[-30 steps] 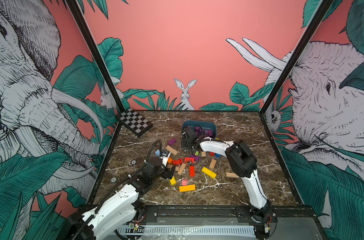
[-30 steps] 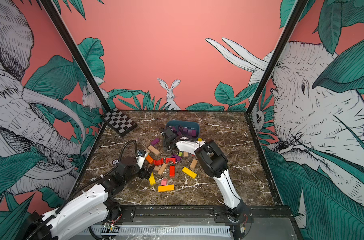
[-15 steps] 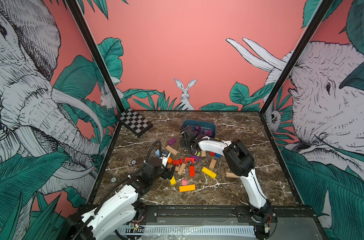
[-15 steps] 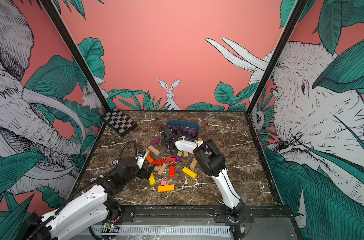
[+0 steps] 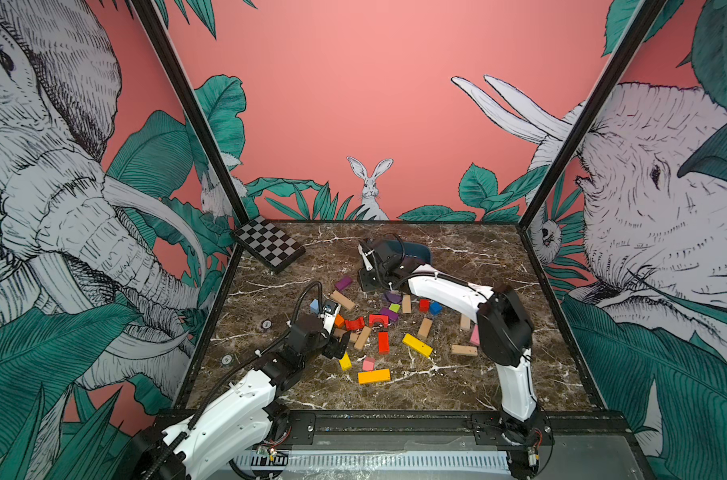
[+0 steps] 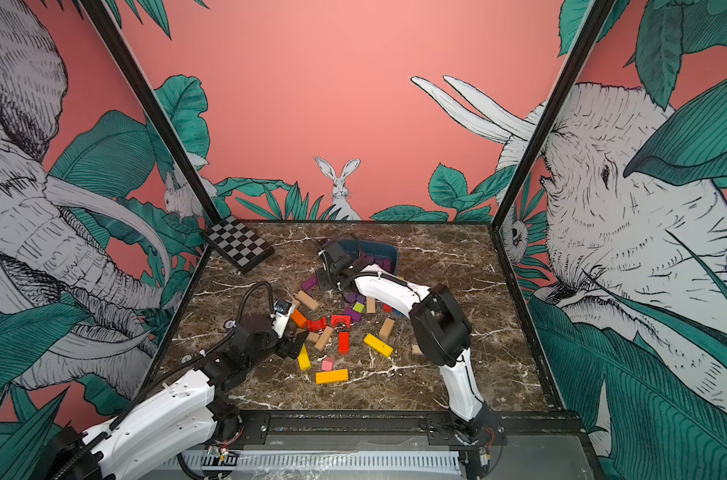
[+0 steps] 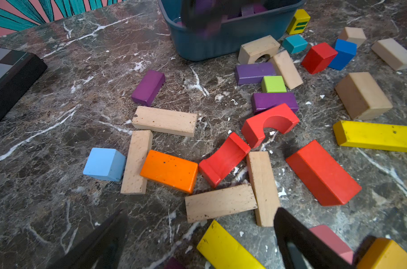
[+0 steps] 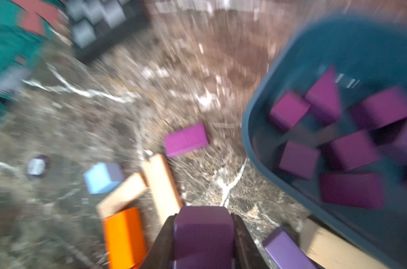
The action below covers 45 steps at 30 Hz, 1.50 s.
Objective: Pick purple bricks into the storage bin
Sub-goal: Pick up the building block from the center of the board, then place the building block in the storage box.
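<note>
My right gripper (image 8: 203, 223) is shut on a purple brick (image 8: 203, 235) and hangs just off the near left corner of the dark blue storage bin (image 8: 246, 130). Both top views show this gripper (image 5: 372, 282) (image 6: 326, 282) beside the bin (image 5: 422, 251) (image 6: 390, 253). Several purple bricks (image 8: 351, 149) lie inside the bin. More purple bricks rest loose on the table (image 7: 148, 87) (image 7: 254, 72) (image 7: 273, 101). My left gripper (image 7: 200, 223) (image 5: 341, 347) is open and low over the near left of the block pile, holding nothing.
Tan, red, orange, yellow, blue, green and pink blocks lie scattered mid-table, among them a yellow bar (image 5: 417, 345) and an orange bar (image 5: 373, 376). A checkerboard slab (image 5: 270, 245) sits at the back left. Printed walls enclose the table on three sides.
My right gripper has narrowed onto a purple brick, and that arm is moving, which blurs its wrist view. The left arm has not moved.
</note>
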Tool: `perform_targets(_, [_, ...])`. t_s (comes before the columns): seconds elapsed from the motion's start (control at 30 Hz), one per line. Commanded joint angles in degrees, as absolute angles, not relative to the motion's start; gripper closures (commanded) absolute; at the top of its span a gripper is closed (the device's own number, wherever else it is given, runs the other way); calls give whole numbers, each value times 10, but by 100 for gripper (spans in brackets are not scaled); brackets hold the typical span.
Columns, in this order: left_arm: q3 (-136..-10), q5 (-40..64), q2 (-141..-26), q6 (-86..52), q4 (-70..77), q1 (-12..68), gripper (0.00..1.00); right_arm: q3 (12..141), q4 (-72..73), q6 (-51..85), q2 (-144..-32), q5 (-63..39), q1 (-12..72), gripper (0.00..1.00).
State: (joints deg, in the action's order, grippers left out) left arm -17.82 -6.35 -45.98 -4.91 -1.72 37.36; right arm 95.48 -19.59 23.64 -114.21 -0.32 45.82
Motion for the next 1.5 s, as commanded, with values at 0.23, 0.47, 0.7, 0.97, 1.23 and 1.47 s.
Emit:
perform_targets(0.23, [-171,-59,-454,-47,-6,376,1,897,-190,209,-1075,47,365,86])
perform_targets(0.47, [-170,-59,-450,-48,-5,376,1,851,-178,207,-1080,60,313,86])
perform_targets(0.7, [-172,-54,-456,-46,-4,376,1,842,-179,195,-1104,46,297,86])
perform_targets(0.97, [-172,-54,-456,-46,-4,376,1,846,-177,191,-1131,48,277,82])
perform_targets(1.23, [-173,-53,-459,-46,-4,376,1,882,-152,162,-1178,77,263,83])
perform_targets(1.47, [-173,-55,-459,-46,-4,376,1,909,-145,138,-1205,115,262,81])
